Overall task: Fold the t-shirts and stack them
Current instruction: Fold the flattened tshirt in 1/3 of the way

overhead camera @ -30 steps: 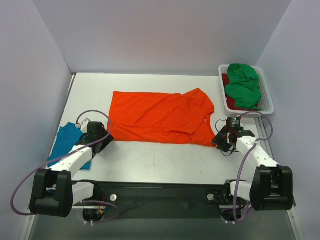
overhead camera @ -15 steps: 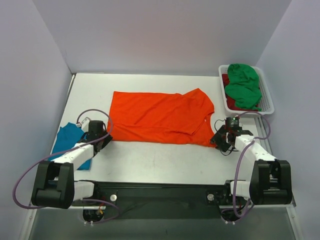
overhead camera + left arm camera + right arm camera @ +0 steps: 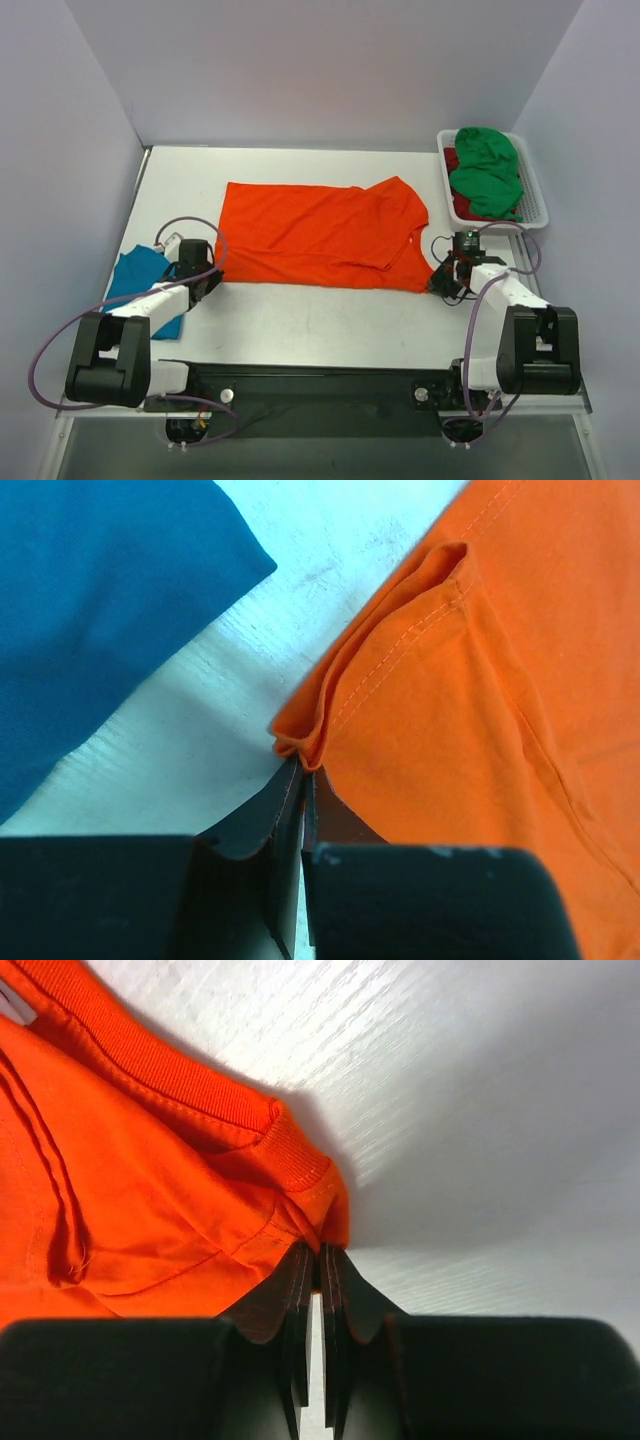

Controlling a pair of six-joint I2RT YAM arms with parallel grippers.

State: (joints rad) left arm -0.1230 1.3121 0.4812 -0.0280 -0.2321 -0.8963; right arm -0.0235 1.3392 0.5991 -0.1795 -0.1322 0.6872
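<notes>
Orange t-shirt (image 3: pixel 320 235) pinched at both near corners.
You have the left gripper (image 3: pixel 302 772) and right gripper (image 3: pixel 319 1250) each clamped tight on its edge.

The orange shirt (image 3: pixel 470 720) is soft matt cloth with stitched hems. The white counter (image 3: pixel 470 1090) looks finely grained; the fingers (image 3: pixel 352 1305) are smooth and dark.
</notes>
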